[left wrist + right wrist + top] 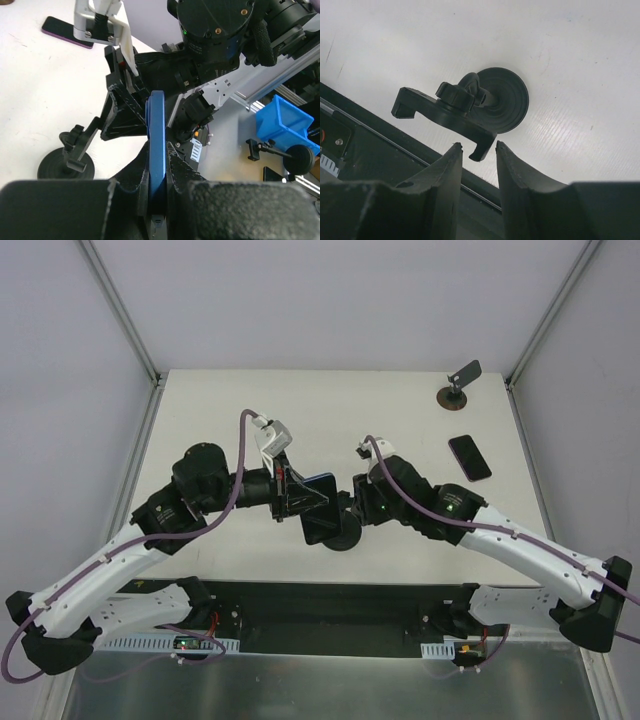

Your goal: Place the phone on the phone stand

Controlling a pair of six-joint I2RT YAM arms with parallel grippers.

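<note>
The phone (pixel 157 115), thin with a blue edge, stands on edge between the pads of my left gripper (pixel 158 152), which is shut on it. From above, the phone (pixel 320 483) hangs just over the table's near middle. The phone stand (pixel 502 97) is all black with a round disc base (pixel 342 537) and sits right below and beside the phone. Its clamp head (pixel 442 115) leans toward my right gripper (pixel 479 149). That gripper's jaws are slightly apart, and the clamp's hooked end sits between the fingertips with a gap on each side. In the left wrist view the phone stand (pixel 67 162) is at lower left.
A second black phone with a pinkish rim (pixel 469 457) lies flat at the right. A brown-based stand with a grey plate (pixel 458 388) sits at the far right corner. The table's dark front rail (pixel 365 145) runs close in front of the stand. A blue bin (pixel 285 122) lies off the table.
</note>
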